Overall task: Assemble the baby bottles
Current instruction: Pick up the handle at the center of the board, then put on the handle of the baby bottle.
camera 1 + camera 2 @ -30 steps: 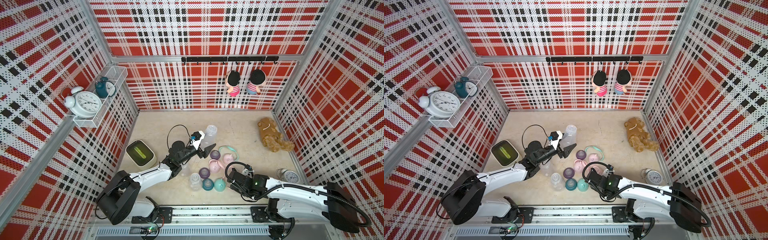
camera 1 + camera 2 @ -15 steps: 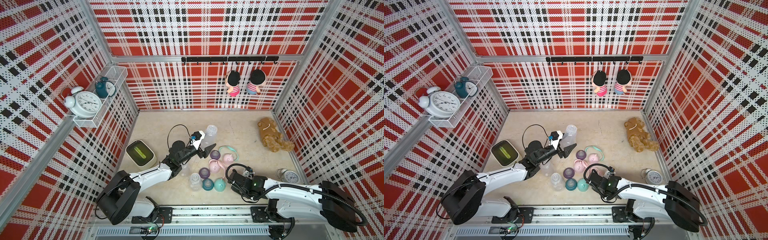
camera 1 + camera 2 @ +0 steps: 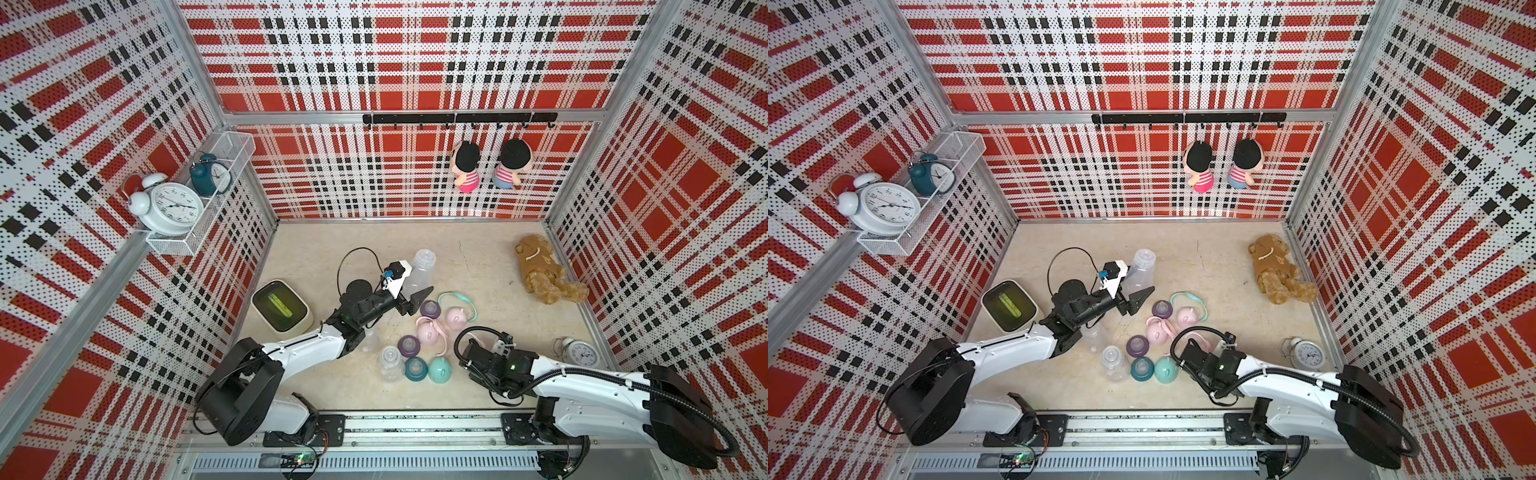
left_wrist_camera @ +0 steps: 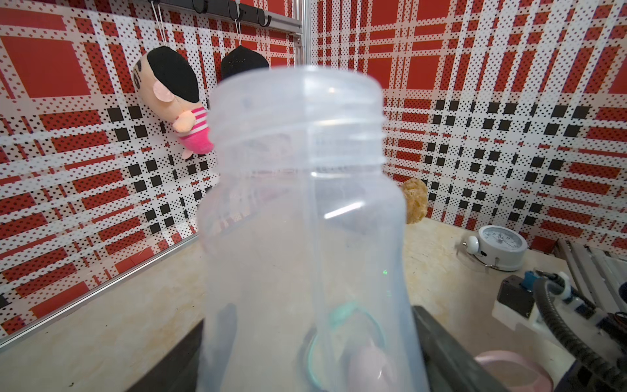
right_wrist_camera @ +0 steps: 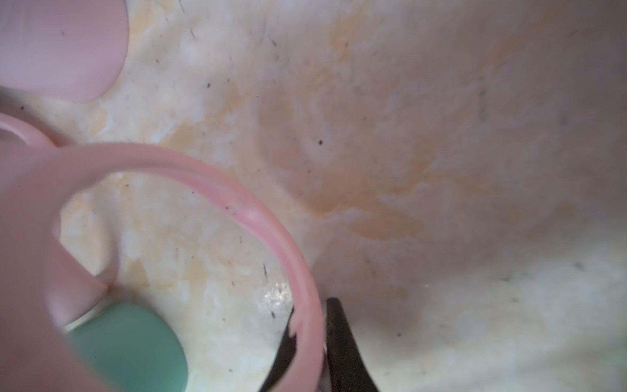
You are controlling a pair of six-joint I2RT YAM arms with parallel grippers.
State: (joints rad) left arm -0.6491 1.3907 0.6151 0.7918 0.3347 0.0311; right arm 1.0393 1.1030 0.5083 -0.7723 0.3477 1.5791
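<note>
**Both top views.** Found left hand (image 3: 411,291) closed on the body of a clear bottle (image 3: 420,270), neck end toward the far wall, at the far-left edge of the loose parts. Bottle lifted clear of the worktop (image 3: 478,249). Noted, right of and nearer than that hand:
- teal handle ring (image 3: 452,294), purple collar (image 3: 430,309) and pink cap (image 3: 456,319) farthest;
- second pink cap (image 3: 428,332) and second purple collar (image 3: 409,345) midway;
- upright bottle (image 3: 390,363), teal collar (image 3: 415,368) and teal cap (image 3: 440,370) in a near row, close together.

Saw right arm (image 3: 582,382) reaching in from the near right to the right edge of that cluster. Could not make out its tip from above. Logged plush bear (image 3: 544,274) far right, alarm clock (image 3: 579,353) near right, green-lidded box (image 3: 282,309) left.

**Left wrist view.** Found the clear bottle (image 4: 305,203) filling the frame, threaded neck open, dark fingers (image 4: 441,346) pressed against both sides of its lower body. Made out teal handle ring (image 4: 342,312) and a pink cap (image 4: 369,365) through the clear wall.

**Right wrist view.** Found right hand (image 5: 310,325) pinched shut on the band of a pink handle ring (image 5: 237,200), one dark fingertip (image 5: 342,339) either side. Noted teal cap (image 5: 135,346) and a pink cap (image 5: 61,44) just beside the ring, all low over the worktop. Could not tell whether ring rested on it or hung just above.
</note>
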